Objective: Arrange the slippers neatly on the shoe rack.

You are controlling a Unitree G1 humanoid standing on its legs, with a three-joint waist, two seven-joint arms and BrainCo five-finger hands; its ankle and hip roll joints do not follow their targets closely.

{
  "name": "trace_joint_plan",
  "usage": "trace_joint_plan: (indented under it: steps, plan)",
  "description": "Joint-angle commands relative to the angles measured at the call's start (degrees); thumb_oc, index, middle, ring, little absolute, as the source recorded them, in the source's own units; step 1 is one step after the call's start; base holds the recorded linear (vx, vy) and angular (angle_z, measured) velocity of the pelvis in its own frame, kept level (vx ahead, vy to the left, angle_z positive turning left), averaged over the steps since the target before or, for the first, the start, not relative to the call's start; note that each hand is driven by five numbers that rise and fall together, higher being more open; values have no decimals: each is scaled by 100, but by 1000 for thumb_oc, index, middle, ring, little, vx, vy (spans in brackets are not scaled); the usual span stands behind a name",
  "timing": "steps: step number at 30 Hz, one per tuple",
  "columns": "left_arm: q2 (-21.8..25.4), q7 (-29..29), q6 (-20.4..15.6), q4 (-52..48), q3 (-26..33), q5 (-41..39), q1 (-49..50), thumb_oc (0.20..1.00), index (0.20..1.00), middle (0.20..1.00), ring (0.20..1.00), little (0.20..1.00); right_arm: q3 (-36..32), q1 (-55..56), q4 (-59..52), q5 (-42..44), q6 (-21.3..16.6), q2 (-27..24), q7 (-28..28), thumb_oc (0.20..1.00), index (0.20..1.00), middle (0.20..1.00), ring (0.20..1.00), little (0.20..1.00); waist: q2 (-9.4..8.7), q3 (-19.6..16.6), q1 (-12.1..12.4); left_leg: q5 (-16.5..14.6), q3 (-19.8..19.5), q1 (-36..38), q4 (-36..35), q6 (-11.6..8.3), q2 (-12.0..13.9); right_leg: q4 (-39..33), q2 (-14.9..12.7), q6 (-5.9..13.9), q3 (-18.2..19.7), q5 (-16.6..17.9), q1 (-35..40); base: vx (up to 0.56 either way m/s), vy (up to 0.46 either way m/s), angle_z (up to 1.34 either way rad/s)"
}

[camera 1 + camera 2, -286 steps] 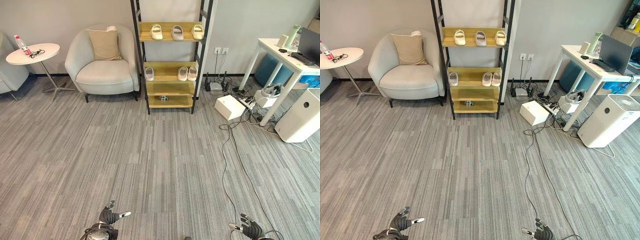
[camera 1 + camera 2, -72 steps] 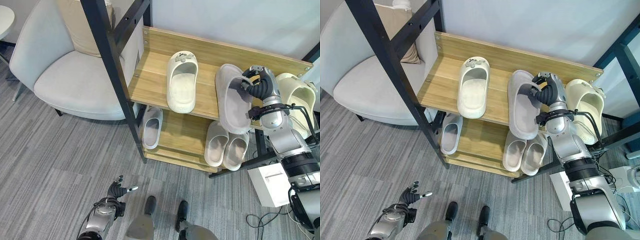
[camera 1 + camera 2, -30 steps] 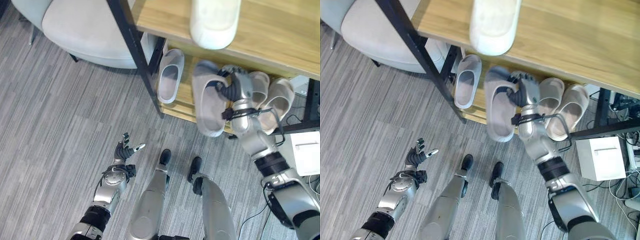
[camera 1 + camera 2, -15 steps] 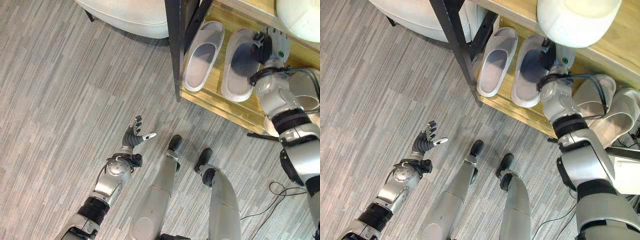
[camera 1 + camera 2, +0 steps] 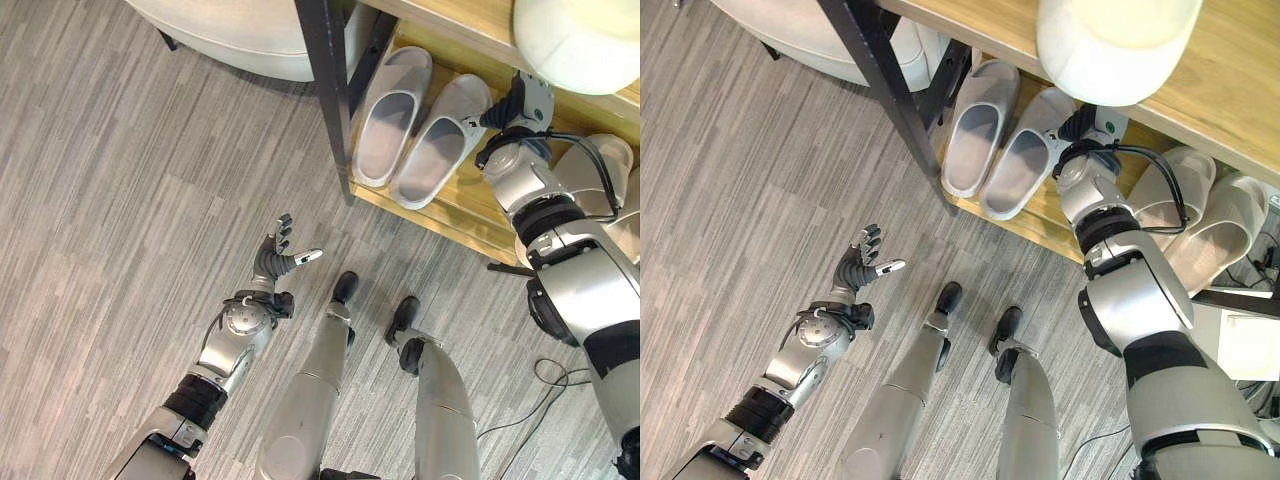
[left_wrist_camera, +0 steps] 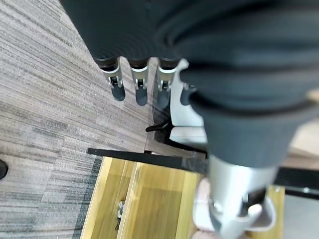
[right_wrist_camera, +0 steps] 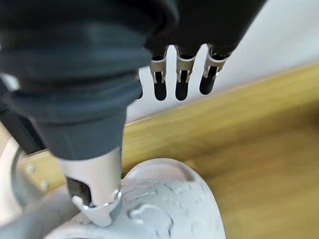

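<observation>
Two grey slippers lie side by side on the rack's lower shelf (image 5: 455, 208), the left one (image 5: 390, 112) straight and the right one (image 5: 440, 142) angled with its heel toward the shelf's front edge. My right hand (image 5: 512, 103) is at the toe of the angled slipper (image 7: 164, 204); in the right wrist view its fingers (image 7: 180, 79) are straight above the toe, the thumb low beside it, nothing gripped. My left hand (image 5: 279, 260) hangs open over the floor, well left of the rack. A cream slipper (image 5: 1115, 45) sits on the shelf above.
A black rack post (image 5: 322, 90) stands just left of the grey pair. Another pale pair (image 5: 1195, 225) lies on the same shelf to the right of my arm. An armchair (image 5: 235, 25) is left of the rack. Grey carpet floor (image 5: 120, 200) spreads to the left.
The grey slipper came down from the shelf above with my right hand and now rests on the lower shelf beside the other grey one. The view has shifted slightly.
</observation>
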Motion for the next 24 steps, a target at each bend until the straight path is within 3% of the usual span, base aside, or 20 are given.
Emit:
trace_joint_plan:
  steps: [1,3,5,6,7,8,9,13,19,24]
  plan:
    - [-70,181,-31,20,218,6,201,1000,1000,1000,1000,1000,-806,645,-923,1906,-768,238,-603,1000,1000,1000,1000,1000,-8,-129,-32,-218,384,133,7,262,-46,58,171,285,365,60,647,-1,24,-12]
    - [-54,150,26,19,268,43,271,1000,1000,1000,1000,1000,-1104,1099,-1214,2716,-1104,539,-401,1000,1000,1000,1000,1000,-33,-110,-69,-226,408,178,-2,257,-19,33,177,283,380,56,684,-18,-4,-21]
    - [-40,106,42,20,285,35,339,1000,1000,1000,1000,1000,-1183,1281,-1229,3094,-1210,663,-206,1000,1000,1000,1000,1000,-38,-101,-54,-210,408,181,-15,249,-17,10,168,279,363,62,704,10,-46,-32]
    - [-31,29,39,39,277,-20,409,1000,1000,1000,1000,1000,-1195,1303,-1114,3535,-1280,763,142,1000,1000,1000,1000,1000,-44,-101,-16,-389,399,216,41,239,-32,59,156,297,373,-90,742,-32,-38,-14]
    - [-26,27,38,33,277,-19,406,1000,1000,1000,1000,1000,-1199,1295,-1108,3541,-1287,759,147,1000,1000,1000,1000,1000,-21,-79,-3,-199,401,159,-5,239,-19,22,156,263,329,58,687,-29,-38,-4]
    - [-24,22,32,40,268,-32,432,1000,1000,1000,1000,1000,-1221,1269,-1045,3724,-1339,810,199,1000,1000,1000,1000,1000,-14,-78,21,-195,395,156,-11,241,-19,21,154,265,314,62,685,-8,-27,7]
    - [-35,-18,49,90,235,-29,455,1000,1000,1000,1000,1000,-1171,1182,-940,3840,-1299,855,356,1000,1000,1000,1000,1000,-25,-97,47,-387,389,210,38,240,-33,51,152,299,350,-99,752,79,-65,10]
    - [7,-56,72,90,163,-41,441,1000,1000,1000,1000,1000,-1115,889,-704,4016,-1292,861,452,1000,1000,1000,1000,1000,-4,-88,138,-354,346,206,-19,234,-51,22,145,302,296,-114,769,17,-40,9]
    - [71,-142,58,125,62,-86,356,1000,1000,1000,1000,1000,-1205,123,-282,4525,-1345,713,569,1000,1000,1000,1000,1000,69,-50,306,-309,285,196,-106,233,-98,-42,104,344,210,-101,821,2,-26,15]
    - [98,-223,24,129,-78,-203,276,1000,1000,1000,1000,1000,-1126,-560,142,4445,-1357,145,465,1000,1000,1000,1000,1000,121,-73,415,-289,249,268,-167,239,-144,-75,70,352,162,-129,905,11,-7,4]
